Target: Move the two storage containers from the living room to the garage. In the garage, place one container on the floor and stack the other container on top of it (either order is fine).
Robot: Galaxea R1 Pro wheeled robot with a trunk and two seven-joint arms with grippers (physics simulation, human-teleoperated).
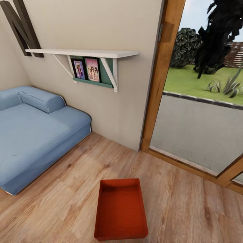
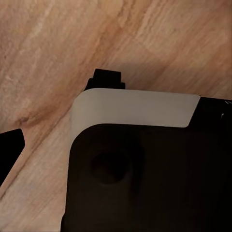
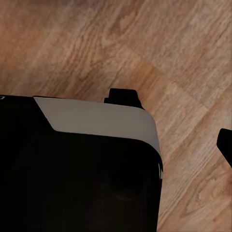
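One orange-red storage container (image 1: 120, 209) sits lidless and empty on the living room's wood-plank floor (image 1: 60, 202), low in the middle of the head view. My left gripper (image 2: 58, 111) hangs over wood planks with its black fingertips (image 2: 107, 77) wide apart and nothing between them, so it is open. My right gripper (image 3: 175, 121) is likewise open above the planks, one fingertip (image 3: 123, 95) showing beside my own body. The other container and the garage are out of view.
A blue sofa (image 1: 33, 135) fills the left side against the beige wall. A white shelf (image 1: 84, 53) with pictures hangs above it. A wood-framed glass door (image 1: 199, 128) stands at the right. My dark base with a white panel (image 2: 135, 108) lies under both wrists.
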